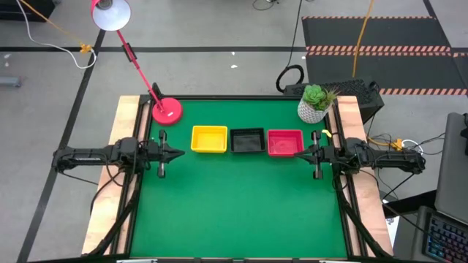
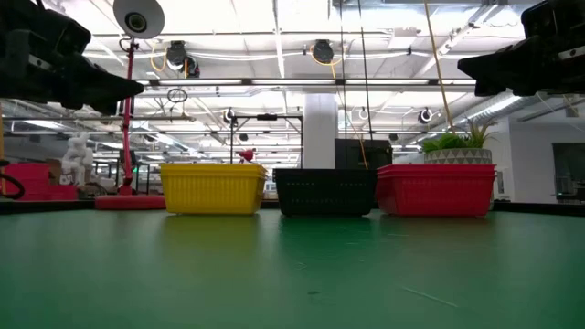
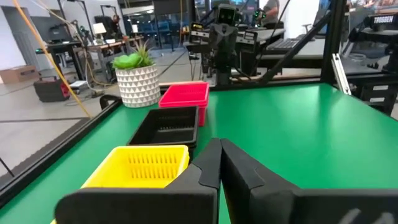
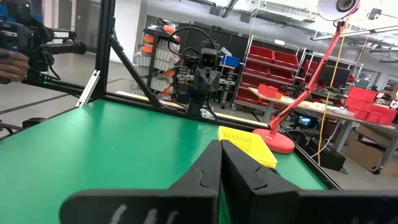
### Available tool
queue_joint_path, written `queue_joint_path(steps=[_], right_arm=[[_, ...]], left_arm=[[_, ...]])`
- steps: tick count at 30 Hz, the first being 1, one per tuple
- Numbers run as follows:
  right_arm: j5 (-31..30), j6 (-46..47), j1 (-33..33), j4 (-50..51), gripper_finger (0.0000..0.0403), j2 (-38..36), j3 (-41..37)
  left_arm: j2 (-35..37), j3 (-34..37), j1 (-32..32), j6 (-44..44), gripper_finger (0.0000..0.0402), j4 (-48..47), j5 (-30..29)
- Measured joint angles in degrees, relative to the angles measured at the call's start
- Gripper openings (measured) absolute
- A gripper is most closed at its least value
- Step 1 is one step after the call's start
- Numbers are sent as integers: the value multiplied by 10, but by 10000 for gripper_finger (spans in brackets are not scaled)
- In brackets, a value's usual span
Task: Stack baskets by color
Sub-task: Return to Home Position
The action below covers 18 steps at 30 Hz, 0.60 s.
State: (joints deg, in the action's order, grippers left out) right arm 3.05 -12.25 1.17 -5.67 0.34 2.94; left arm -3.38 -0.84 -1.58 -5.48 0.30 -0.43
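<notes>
Green bench looks calm, with my left claw and right claw both pinched shut on nothing at its two sides. I think the right claw could bump the red baskets if it swings in, since it sits just beside them. Yellow baskets, black baskets and the red ones sit side by side toward the back, each pile snug and level.

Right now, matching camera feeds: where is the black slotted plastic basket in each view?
High view: the black slotted plastic basket sits between the yellow plastic basket and the red plastic basket.
Low view: centre, same neighbours.
Left wrist view: just beyond the yellow one.
Right wrist view: not in it.
Landmark: the white patterned plant pot, in the first three.
</notes>
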Motion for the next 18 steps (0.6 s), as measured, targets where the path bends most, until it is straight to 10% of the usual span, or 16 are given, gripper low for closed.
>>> queue_joint_path(steps=[18], right_arm=[[0, 0, 0, 0, 0, 0, 0]], left_arm=[[0, 1, 0, -2, 26, 7, -1]])
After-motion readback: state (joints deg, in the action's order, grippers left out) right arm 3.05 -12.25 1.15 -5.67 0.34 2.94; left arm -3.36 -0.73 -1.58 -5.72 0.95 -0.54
